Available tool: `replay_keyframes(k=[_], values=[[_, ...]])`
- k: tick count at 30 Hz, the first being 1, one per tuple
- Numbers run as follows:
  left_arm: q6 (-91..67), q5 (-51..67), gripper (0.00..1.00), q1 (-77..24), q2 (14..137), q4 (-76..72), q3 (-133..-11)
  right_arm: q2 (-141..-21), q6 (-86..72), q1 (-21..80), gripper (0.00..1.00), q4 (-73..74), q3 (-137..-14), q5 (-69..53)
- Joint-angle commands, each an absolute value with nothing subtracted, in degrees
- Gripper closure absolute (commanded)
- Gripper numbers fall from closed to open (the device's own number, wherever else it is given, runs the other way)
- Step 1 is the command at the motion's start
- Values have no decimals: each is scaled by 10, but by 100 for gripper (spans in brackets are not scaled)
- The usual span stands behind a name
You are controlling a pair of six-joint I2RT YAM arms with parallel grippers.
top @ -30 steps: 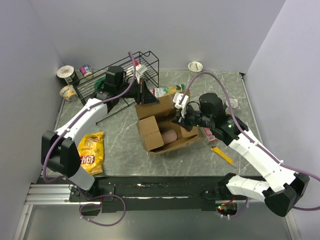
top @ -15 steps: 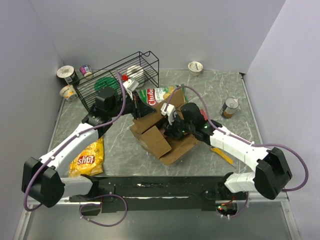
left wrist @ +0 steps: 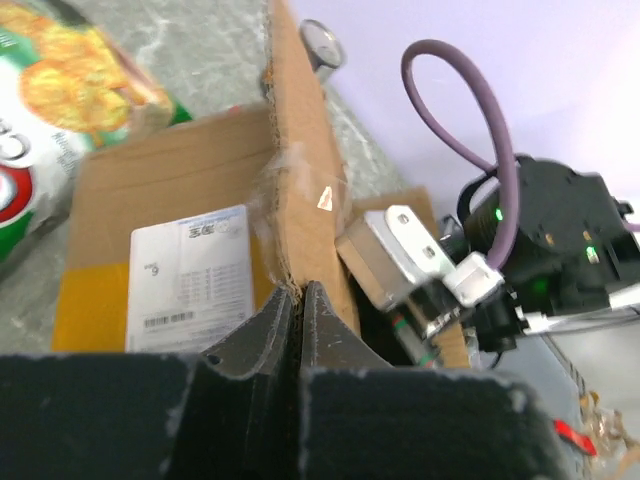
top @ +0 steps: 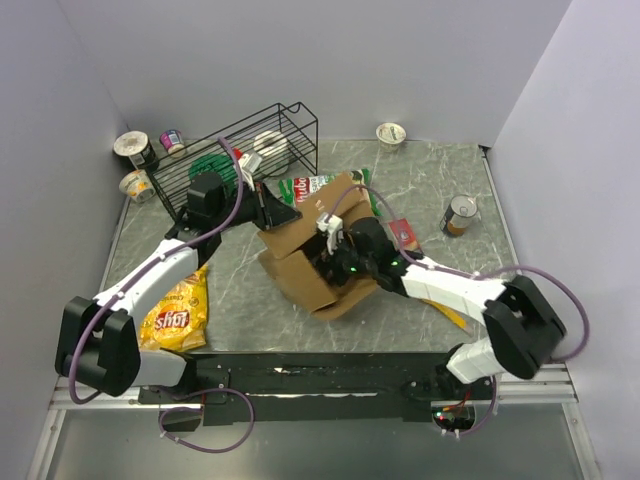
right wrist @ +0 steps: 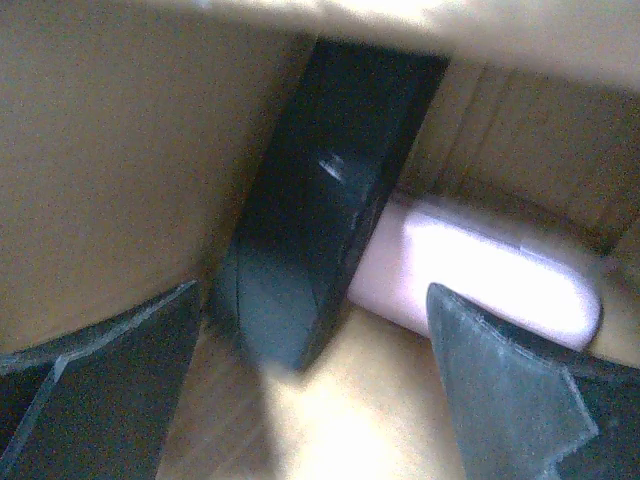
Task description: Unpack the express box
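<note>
- The right pincer (right wrist: 312,296) is spread wide, deep inside the express box (top: 296,268).
- A black thing (right wrist: 310,230) and a pink thing (right wrist: 480,270) lie just in front of it.
- The left pincer (left wrist: 298,300) is pinching the box's edge.
- The box sits mid-table (top: 440,180).
- I think this step is reaching in. Next, the right pincer must slide around one thing and squeeze.

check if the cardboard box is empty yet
Not empty. The right wrist view inside the box shows a black object and a pink rounded object in it.
</note>
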State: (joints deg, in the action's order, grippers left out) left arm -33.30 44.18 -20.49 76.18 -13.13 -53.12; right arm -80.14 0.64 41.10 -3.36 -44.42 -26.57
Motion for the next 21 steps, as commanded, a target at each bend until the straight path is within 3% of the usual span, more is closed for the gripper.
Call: replay_keyframes(k=[1,4,7,8,16,20,21], values=[[-337,442,99,-208,791,-93,-499,-902,-53,442,0,-49,-503,-245],[-339,441,99,-208,792,-94,-504,-969,-69,446,4,-11,-550,-207],[-341,439,99,-207,794,-93,-510,-1000,-69,448,18,-7,-564,-248],[-343,438,99,-205,794,-95,-512,-1004,-64,450,29,-3,-567,-258],[-346,431,99,-193,795,-112,-519,-933,-4,435,69,159,-575,-363],[-323,432,99,-189,801,-103,-544,-893,62,408,100,236,-591,-388],[-314,433,99,-189,801,-102,-548,-872,69,403,100,244,-598,-386]])
